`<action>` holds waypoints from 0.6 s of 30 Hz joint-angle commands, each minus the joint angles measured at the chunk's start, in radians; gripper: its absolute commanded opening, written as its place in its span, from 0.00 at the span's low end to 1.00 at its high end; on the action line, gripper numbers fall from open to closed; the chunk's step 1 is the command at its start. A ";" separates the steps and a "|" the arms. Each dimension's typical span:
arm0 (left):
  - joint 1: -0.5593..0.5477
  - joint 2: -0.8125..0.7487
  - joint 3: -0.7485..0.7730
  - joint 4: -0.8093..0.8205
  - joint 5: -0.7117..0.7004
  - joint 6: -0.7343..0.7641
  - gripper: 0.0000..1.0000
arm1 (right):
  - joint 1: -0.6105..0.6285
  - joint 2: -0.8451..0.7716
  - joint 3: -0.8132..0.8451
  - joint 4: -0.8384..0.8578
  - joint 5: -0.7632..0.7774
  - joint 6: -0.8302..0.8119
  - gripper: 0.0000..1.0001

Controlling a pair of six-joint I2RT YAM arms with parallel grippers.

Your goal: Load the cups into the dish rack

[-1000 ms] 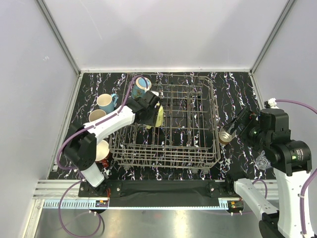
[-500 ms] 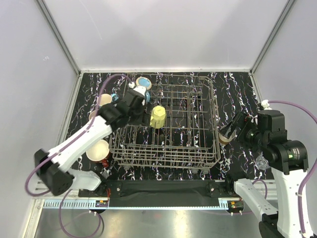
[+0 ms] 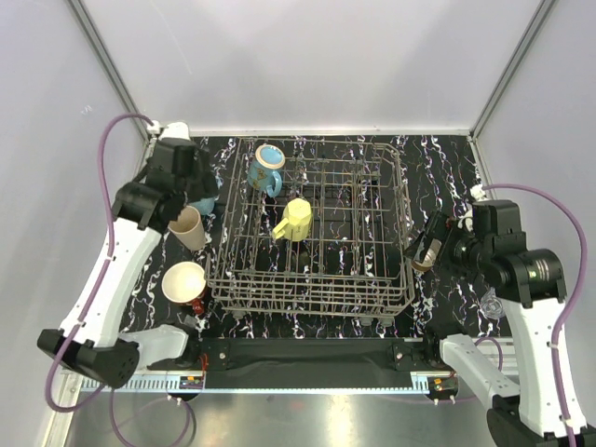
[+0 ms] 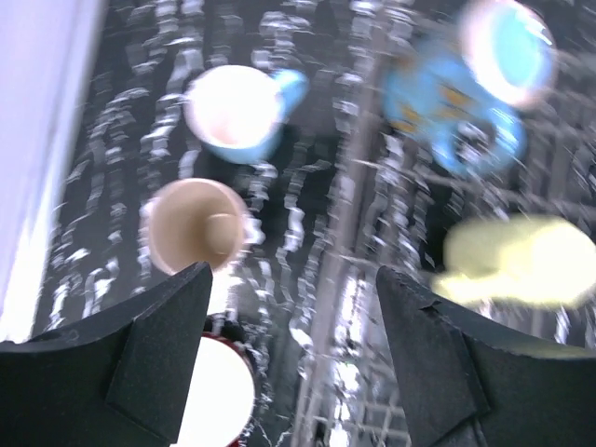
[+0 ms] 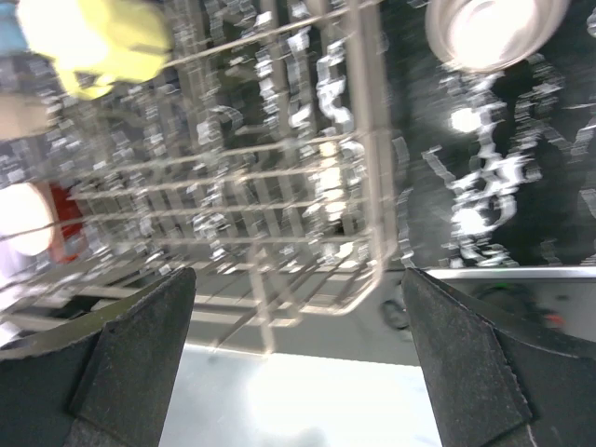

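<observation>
Your left tool [image 4: 293, 279] hangs open and empty over the cream cup [image 4: 196, 223], which stands on the desk [image 3: 447, 158] just left of the rack [image 3: 312, 300]. Centre on its rim, drop straight, and avoid the red mug [image 4: 216, 400]. The right tool [image 5: 298, 279] gapes empty near the tumbler [image 5: 494, 28]

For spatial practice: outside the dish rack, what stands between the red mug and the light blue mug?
The cream cup sits between the red mug and light blue mug; the left wrist view shows it.

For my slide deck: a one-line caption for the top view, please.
Yellow mug and blue mug sit in the rack; cream mug and red mug wait on the table at its left.
</observation>
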 commanded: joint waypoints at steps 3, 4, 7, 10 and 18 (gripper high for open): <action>0.228 0.044 0.042 0.021 0.147 -0.021 0.82 | 0.002 0.041 0.048 -0.080 0.233 -0.054 1.00; 0.267 0.052 0.031 0.042 0.175 -0.035 0.84 | 0.002 0.035 0.052 -0.077 0.266 -0.042 1.00; 0.284 0.114 0.032 0.012 0.199 -0.088 0.84 | 0.002 0.036 0.078 -0.080 0.339 -0.022 1.00; 0.284 0.150 0.021 0.007 0.202 -0.131 0.83 | 0.005 0.020 0.080 -0.084 0.393 0.054 1.00; 0.284 0.105 -0.169 0.109 0.186 -0.242 0.85 | 0.005 0.105 0.109 -0.126 0.254 -0.002 1.00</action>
